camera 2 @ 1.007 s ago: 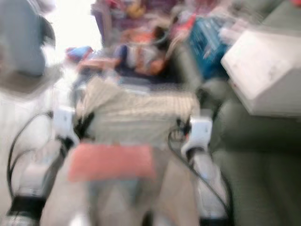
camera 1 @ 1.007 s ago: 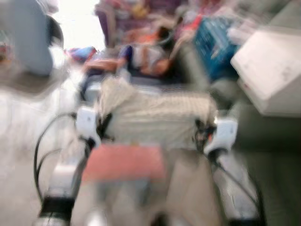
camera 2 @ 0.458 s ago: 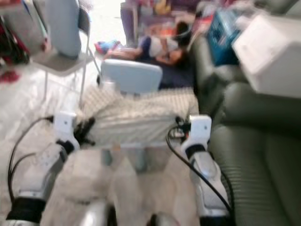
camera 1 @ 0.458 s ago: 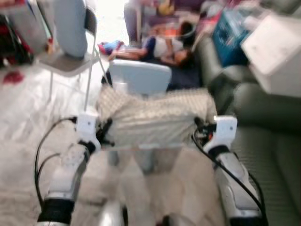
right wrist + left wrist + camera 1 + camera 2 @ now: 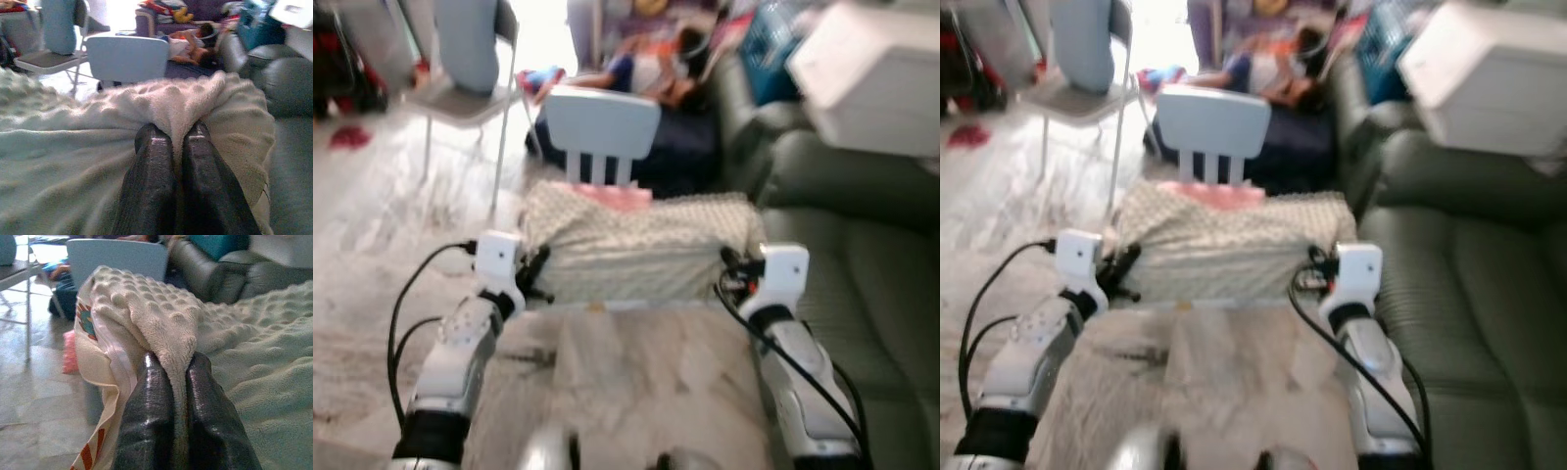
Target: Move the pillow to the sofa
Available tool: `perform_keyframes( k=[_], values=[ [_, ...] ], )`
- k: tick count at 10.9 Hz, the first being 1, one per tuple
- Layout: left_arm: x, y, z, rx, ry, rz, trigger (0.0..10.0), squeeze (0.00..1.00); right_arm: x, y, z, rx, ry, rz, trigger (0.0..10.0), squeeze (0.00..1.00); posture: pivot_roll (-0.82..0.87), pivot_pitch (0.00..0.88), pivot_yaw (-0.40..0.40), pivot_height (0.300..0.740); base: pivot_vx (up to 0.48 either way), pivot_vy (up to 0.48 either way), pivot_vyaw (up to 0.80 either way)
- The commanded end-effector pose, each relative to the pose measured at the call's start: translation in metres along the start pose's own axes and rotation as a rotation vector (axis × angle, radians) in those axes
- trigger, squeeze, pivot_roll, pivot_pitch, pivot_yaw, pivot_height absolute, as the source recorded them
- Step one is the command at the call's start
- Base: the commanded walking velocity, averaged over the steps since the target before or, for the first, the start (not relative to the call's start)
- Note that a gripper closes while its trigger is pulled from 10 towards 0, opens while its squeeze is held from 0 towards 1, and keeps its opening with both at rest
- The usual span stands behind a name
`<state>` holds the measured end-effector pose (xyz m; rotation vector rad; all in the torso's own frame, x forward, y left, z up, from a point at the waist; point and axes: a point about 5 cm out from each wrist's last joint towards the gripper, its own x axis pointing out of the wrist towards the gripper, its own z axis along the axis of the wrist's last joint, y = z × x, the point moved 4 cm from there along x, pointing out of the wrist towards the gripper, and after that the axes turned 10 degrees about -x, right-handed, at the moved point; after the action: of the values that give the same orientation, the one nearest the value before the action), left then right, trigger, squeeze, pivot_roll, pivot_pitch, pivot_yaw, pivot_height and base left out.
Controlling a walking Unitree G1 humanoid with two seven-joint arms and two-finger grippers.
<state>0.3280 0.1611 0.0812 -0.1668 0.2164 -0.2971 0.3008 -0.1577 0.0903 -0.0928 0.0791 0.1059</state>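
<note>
Between our two grippers we are carrying the cream, bumpy-textured fleece pillow (image 5: 641, 245) off the floor. Left gripper (image 5: 171, 377) is pinching one end, fingers clamped together on a fold of fleece; right gripper (image 5: 173, 142) is doing the same at the other end. Beyond the fingers is standing a pale blue plastic chair (image 5: 602, 122); off the right gripper's side is lying the dark green ribbed sofa (image 5: 1469, 274). Risk, we are judging: thin fabric pinches slipping mid-turn, or the pillow snagging the chair.
</note>
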Motion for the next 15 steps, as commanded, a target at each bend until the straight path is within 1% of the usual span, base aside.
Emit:
perform_keyframes(
  k=[1, 4, 5, 7, 10, 12, 14, 15],
  values=[
    [-0.0027, 0.0116, 0.0071, 0.013, -0.018, 0.039, 10.0, 0.00, -0.0008, -0.0143, 0.0115, -0.009, -0.040, -0.062, 10.0, 0.00, -0.06, 0.014, -0.050, 0.740, 0.000, 0.000, -0.40],
    [0.0008, 0.0154, 0.0115, 0.007, -0.026, 0.043, 10.0, 0.00, -0.0006, -0.0150, 0.0100, -0.008, -0.031, -0.067, 10.0, 0.00, -0.06, 0.014, -0.045, 0.740, 0.000, 0.000, -0.80],
    [0.0020, 0.0134, 0.0123, -0.001, -0.028, 0.014, 10.0, 0.00, -0.0007, -0.0158, 0.0100, -0.009, -0.030, -0.069, 10.0, 0.00, -0.06, 0.014, -0.045, 0.740, 0.000, 0.000, -0.80],
    [0.0031, 0.0133, 0.0135, -0.026, -0.035, 0.011, 10.0, 0.00, -0.0007, -0.0165, 0.0103, -0.010, -0.031, -0.074, 10.0, 0.00, -0.07, 0.012, -0.044, 0.740, 0.000, 0.000, -0.80],
    [0.0049, 0.0101, 0.0144, -0.027, -0.040, 0.000, 10.0, 0.00, -0.0017, -0.0171, 0.0101, -0.009, -0.031, -0.076, 10.0, 0.00, -0.07, 0.013, -0.042, 0.740, 0.000, 0.000, -0.80],
    [0.0053, 0.0107, 0.0140, -0.025, -0.039, 0.000, 10.0, 0.00, -0.0007, -0.0165, 0.0101, -0.008, -0.032, -0.074, 10.0, 0.00, -0.07, 0.012, -0.042, 0.740, 0.000, 0.000, -0.80],
    [0.0065, 0.0098, 0.0158, -0.028, -0.047, -0.012, 10.0, 0.00, 0.0000, -0.0168, 0.0107, -0.004, -0.038, -0.078, 10.0, 0.00, -0.07, 0.011, -0.037, 0.740, 0.000, 0.000, 0.00],
    [0.0069, 0.0085, 0.0167, -0.028, -0.049, -0.024, 10.0, 0.00, 0.0001, -0.0165, 0.0101, -0.003, -0.032, -0.080, 10.0, 0.00, -0.08, 0.010, -0.036, 0.740, 0.285, 0.285, -0.54]
  ],
)
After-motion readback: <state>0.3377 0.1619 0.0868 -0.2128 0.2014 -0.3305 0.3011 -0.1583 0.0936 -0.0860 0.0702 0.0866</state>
